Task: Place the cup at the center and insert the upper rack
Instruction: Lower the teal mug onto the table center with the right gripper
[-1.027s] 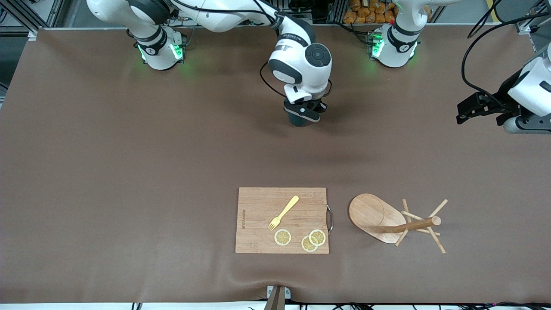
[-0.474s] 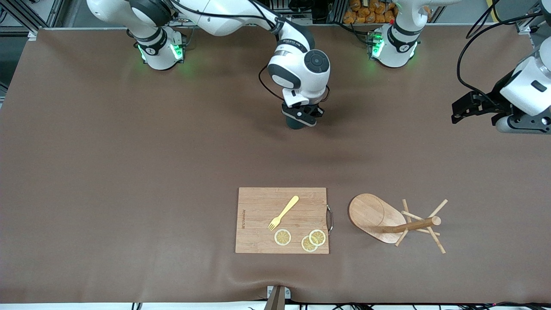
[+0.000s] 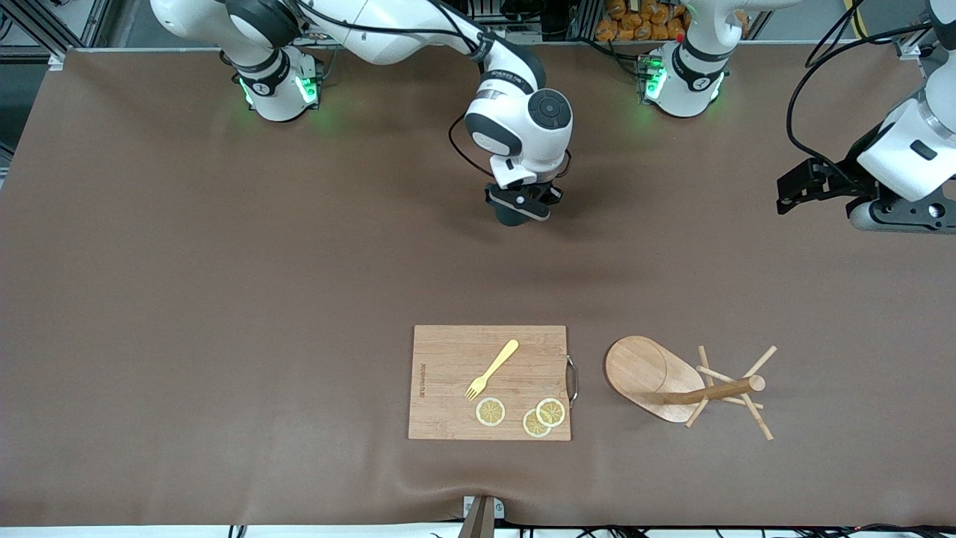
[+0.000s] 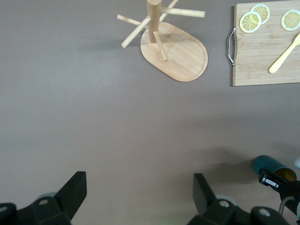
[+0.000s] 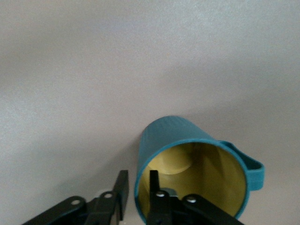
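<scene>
The dark teal cup [image 3: 510,217] stands under my right gripper [image 3: 518,202] on the table's middle, toward the robots' bases. In the right wrist view the gripper [image 5: 137,180] is opening around the cup's wall, one finger inside the yellowish bowl and one outside. The cup also shows in the left wrist view [image 4: 267,165]. The upper rack [image 3: 650,373], a light wooden mug tree, stands upright beside the cutting board, toward the left arm's end; the left wrist view shows it too [image 4: 180,51]. My left gripper [image 3: 790,187] is open and empty, up over the table's left-arm end.
A rectangular wooden cutting board [image 3: 448,366] lies near the front camera. It carries a yellow fork [image 3: 493,368] and three lemon slices [image 3: 491,412]. A brown mat [image 3: 224,299] covers the table.
My right gripper with the cup has shifted slightly toward the right arm's end and a little lower in the front view. My left gripper has drifted slightly toward the table's middle.
</scene>
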Motion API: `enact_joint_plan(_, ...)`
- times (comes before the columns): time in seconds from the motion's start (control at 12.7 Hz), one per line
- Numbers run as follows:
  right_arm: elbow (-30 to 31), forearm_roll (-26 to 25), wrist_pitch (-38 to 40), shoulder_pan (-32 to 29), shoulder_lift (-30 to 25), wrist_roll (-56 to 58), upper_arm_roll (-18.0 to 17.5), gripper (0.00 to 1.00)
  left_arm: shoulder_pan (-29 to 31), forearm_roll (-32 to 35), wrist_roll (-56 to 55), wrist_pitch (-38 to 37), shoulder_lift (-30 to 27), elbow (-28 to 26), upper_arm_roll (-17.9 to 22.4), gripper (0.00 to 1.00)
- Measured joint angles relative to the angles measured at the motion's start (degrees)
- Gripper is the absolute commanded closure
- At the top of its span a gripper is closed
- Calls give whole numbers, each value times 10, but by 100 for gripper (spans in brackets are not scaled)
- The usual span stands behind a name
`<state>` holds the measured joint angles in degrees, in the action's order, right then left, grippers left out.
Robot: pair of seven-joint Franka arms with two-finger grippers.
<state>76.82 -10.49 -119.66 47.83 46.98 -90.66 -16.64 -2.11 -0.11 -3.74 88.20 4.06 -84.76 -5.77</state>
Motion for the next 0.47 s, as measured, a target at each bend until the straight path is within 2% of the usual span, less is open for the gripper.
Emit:
enact_joint_plan(0.24,-10,0,9,-1,0,0,1,0,0,0,0,0,0,0,0,0)
enact_joint_plan(0.47,-54,0,59,-11,-2,2,0,0,-2,0,-3,-9,0,0,-2,0)
